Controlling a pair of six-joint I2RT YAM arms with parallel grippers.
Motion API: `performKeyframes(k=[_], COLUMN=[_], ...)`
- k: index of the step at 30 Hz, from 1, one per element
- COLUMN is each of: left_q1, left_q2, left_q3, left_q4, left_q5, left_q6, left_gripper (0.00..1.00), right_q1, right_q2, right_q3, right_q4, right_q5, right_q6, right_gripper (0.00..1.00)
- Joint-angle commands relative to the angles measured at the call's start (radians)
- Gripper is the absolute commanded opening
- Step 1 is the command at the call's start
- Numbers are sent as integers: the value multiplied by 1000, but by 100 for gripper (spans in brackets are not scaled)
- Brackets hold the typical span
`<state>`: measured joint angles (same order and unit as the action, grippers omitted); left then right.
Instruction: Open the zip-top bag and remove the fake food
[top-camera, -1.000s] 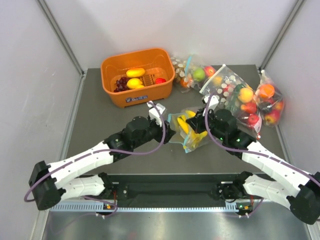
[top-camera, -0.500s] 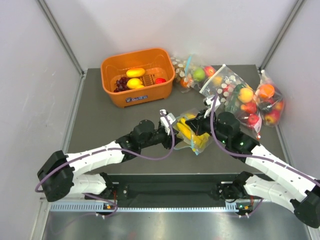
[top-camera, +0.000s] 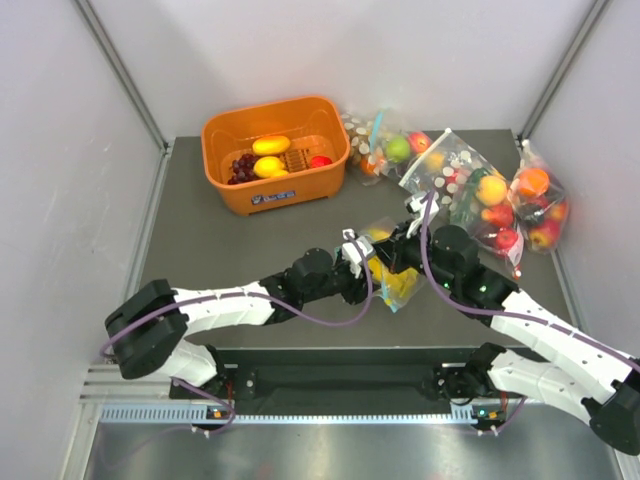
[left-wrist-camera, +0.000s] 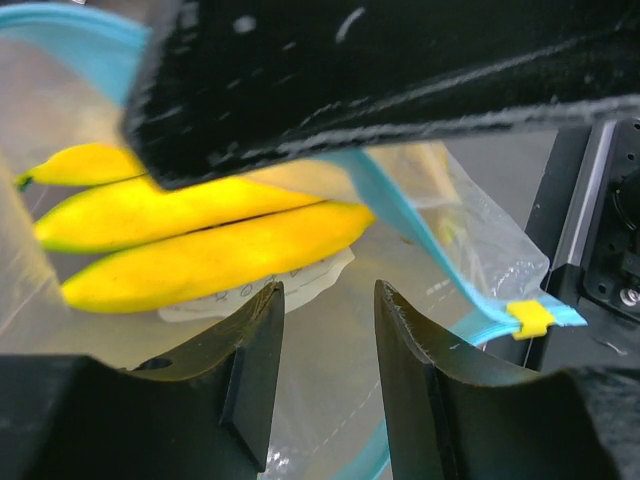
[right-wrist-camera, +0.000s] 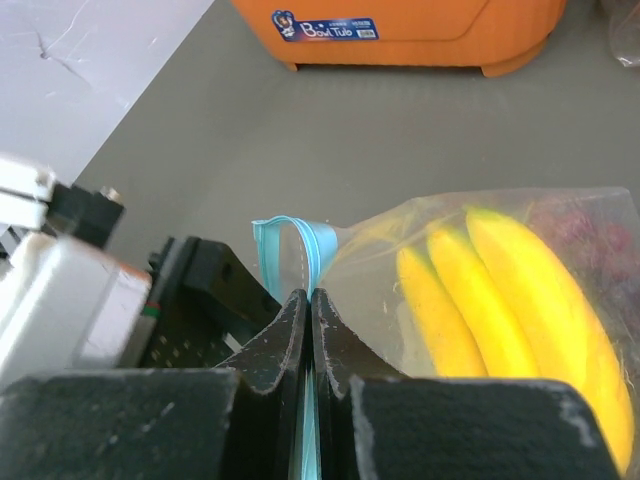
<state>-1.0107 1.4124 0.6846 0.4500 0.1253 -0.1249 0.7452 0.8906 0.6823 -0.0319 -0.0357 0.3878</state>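
A dark grey table (top-camera: 200, 250) carries an orange basket (top-camera: 310, 188) at the rear left and a heap of clear fruit bags (top-camera: 500, 200) at the rear right. The two arms meet near the middle of the table, towards its front, and the zip-top bag (top-camera: 398, 283) sits between their grippers. The right gripper (right-wrist-camera: 308, 312) is pinched fully together on the bag's light blue zip strip (right-wrist-camera: 290, 235), which loops up just above the fingertips. The left gripper (left-wrist-camera: 325, 335) stands with a moderate gap between its jaws and grips nothing. Clear plastic shows beyond the gap (whether the tips touch it, I cannot tell). Inside the bag lies the bunch of yellow bananas (left-wrist-camera: 200, 245), with a blurred purple cluster of grapes (right-wrist-camera: 590, 235) beside them. A small yellow slider (left-wrist-camera: 530, 317) sits near one end of the strip.
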Motion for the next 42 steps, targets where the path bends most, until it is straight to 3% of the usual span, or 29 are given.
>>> performKeyframes(k=[1,9,11,12,15,20,30,42], left_q1=[-31,-78,-78,-78,-78,-78,-86,-140], left_q2=[31,112,118,123,137,154,163,258], left_q3=[61,86,78,70,56,21,7,59], left_q4=[114,193,205,219,237,314,429,446], left_q5=[-79,-110,-113,-113,-107,-85,-4,36], left_q6=[-5,-35,-36,-39,-45,-64,-110,-122], left_gripper=[46,46,46,46,46,47,48,49], right_q1=[26,31,31,31,29,19,-29,-46], right_q2=[-21,-22,-42,-56,-108,-165,-258,-329], right_q3=[13,9,19,20,7,-50,-190,-245], right_q4=[40,0,-52,-90,-151,-247,-253,-260], right_q5=[2,55,129,160,269,404,447,451], right_q6=[14,19,13,11,28,129,267,293], right_gripper=[0,1,25,47,82,88,88,87])
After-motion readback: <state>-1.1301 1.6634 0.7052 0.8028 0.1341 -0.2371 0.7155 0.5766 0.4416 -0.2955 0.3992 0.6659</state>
